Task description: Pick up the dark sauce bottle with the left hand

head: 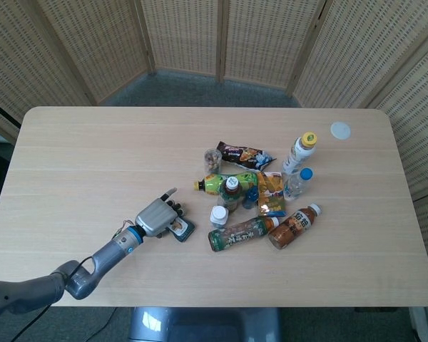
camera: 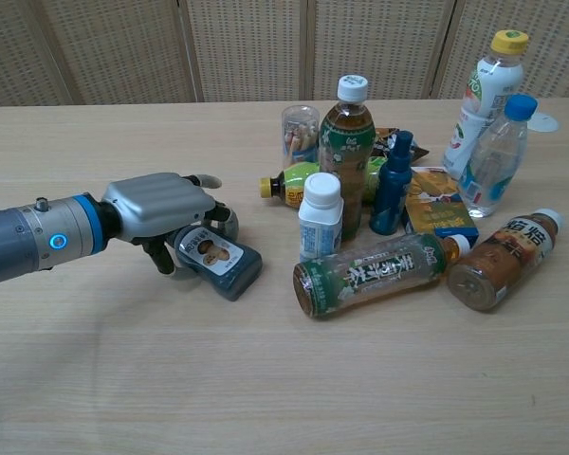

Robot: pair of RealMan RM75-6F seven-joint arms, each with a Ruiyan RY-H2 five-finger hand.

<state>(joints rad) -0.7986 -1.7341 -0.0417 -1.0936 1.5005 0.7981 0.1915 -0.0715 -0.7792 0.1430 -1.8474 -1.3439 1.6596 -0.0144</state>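
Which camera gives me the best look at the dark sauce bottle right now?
The chest view: the dark sauce bottle lies on its side, label visible, with the left hand curled over its cap end. The head view shows only its base end past the hand.

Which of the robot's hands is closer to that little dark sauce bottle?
Left. The left hand is curled over the dark sauce bottle, which lies on the table; the right hand is not in view.

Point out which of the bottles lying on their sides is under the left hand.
The dark sauce bottle, squat with a pictured label, lies apart from the cluster with the left hand over its cap end; the other lying bottles sit farther right.
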